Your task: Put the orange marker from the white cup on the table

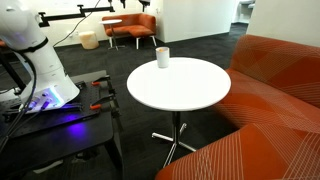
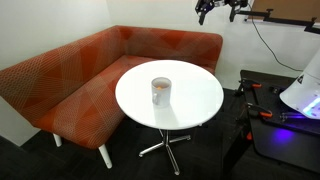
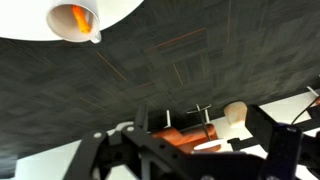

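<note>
On the round white table [image 1: 190, 95] beside an orange sofa [image 2: 70, 80], we see the white cup [image 1: 162, 57] upright with the orange marker [image 3: 76, 17] inside, while the gripper [image 3: 190, 140] hangs well apart, jaws wide and empty.

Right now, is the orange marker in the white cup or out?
In. The wrist view shows the orange marker inside the white cup; in an exterior view the cup stands upright on the table.

orange marker [image 3: 76, 17] blurred inside white cup [image 3: 93, 36], table [image 3: 20, 15] cut off
</note>
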Controlling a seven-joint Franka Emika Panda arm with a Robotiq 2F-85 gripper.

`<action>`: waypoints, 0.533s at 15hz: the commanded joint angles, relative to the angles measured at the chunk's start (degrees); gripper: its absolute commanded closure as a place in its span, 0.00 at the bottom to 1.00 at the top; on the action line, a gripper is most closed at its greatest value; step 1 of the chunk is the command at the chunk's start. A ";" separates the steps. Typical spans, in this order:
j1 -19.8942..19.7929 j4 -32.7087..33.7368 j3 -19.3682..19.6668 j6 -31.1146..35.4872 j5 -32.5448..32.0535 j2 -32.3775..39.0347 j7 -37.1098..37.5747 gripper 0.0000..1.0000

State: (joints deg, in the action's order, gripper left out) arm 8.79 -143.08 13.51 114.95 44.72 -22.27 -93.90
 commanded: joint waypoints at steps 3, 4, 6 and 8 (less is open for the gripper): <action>-3.49 0.95 -0.45 -4.78 7.72 4.69 -17.53 0.00; -4.00 0.93 -0.94 -3.71 9.40 5.60 -20.17 0.00; -5.02 0.94 -2.27 -1.40 12.87 7.64 -24.64 0.00; -5.86 0.68 -4.12 2.26 16.59 9.38 -28.05 0.00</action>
State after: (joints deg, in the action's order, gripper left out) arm 4.69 -143.09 12.36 113.13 56.54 -15.82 -116.89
